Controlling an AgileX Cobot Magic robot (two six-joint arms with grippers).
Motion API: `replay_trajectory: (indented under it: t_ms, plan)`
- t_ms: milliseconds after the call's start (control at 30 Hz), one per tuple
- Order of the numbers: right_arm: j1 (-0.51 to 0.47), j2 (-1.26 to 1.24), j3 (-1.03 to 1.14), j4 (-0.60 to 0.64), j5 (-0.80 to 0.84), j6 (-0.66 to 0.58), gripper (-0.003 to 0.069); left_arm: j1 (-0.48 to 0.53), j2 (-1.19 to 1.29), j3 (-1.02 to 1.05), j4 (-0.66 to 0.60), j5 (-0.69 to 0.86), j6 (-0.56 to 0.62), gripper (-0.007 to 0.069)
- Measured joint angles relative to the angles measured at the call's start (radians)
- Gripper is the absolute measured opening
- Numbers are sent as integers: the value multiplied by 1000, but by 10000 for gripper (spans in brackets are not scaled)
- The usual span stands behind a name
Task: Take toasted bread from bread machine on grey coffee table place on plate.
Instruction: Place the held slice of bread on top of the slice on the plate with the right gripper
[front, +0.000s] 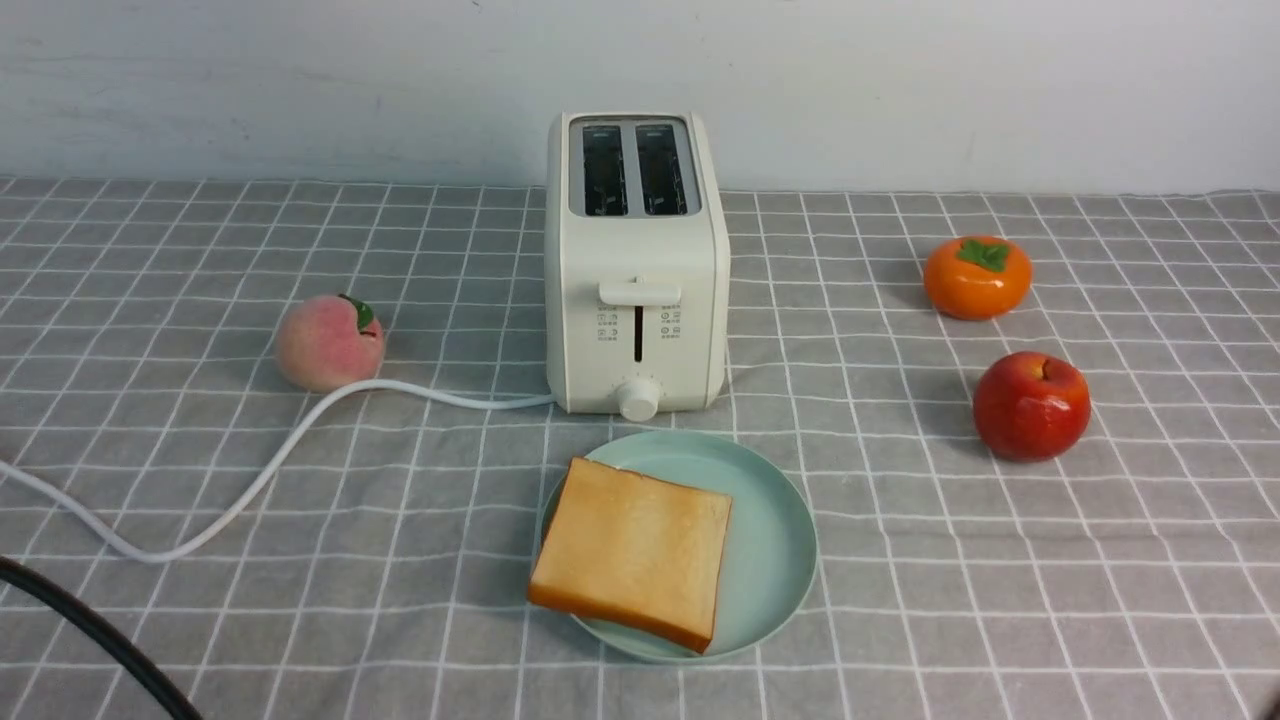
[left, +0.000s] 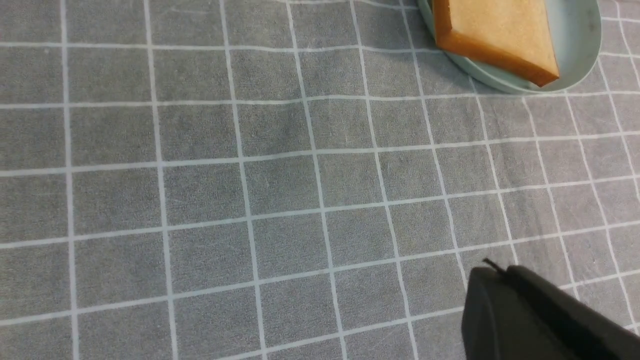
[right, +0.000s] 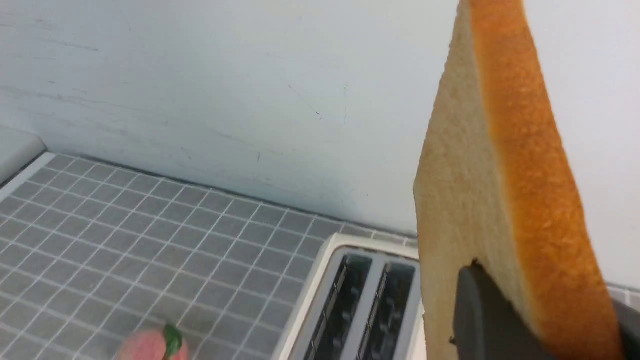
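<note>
Your right gripper (right: 550, 312) is clamping the toasted bread (right: 500, 165) by its lower end, carrying the slice on edge and nearly upright, raised in the air. One dark finger (right: 487, 320) is pressing flat against the slice's pale face. The opposite finger is only just showing at the frame's corner on the far side, so the jaws are standing closed to the thickness of the slice. Your left gripper (left: 530, 315) is hanging low over the grey coffee table (left: 200, 200), gripping nothing you can see. Both of its dark fingers are showing in the left wrist view, so you are seeing that those jaws are together. Both arms are sitting outside the front view
</note>
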Motion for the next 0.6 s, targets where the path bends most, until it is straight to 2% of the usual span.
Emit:
replay_trajectory:
  t_ms: [67,200,367,433,533,600]
  plan:
    - [0,-138,1,13,192,-55,113,0,0,0,1,-3,0,-14]
    - [0,-314,86,20,340,-113,113,0,0,0,4,-29,0,-14]
    - [0,-554,354,23,354,-111,113,0,0,0,4,-53,0,-14]
    - [0,-685,589,54,333,-83,113,0,0,0,-1,-60,0,-14]
    - [0,-783,842,154,240,-70,113,0,0,0,-13,-65,0,-14]
    - [0,-784,928,220,208,-76,113,0,0,0,-20,-65,0,-14]
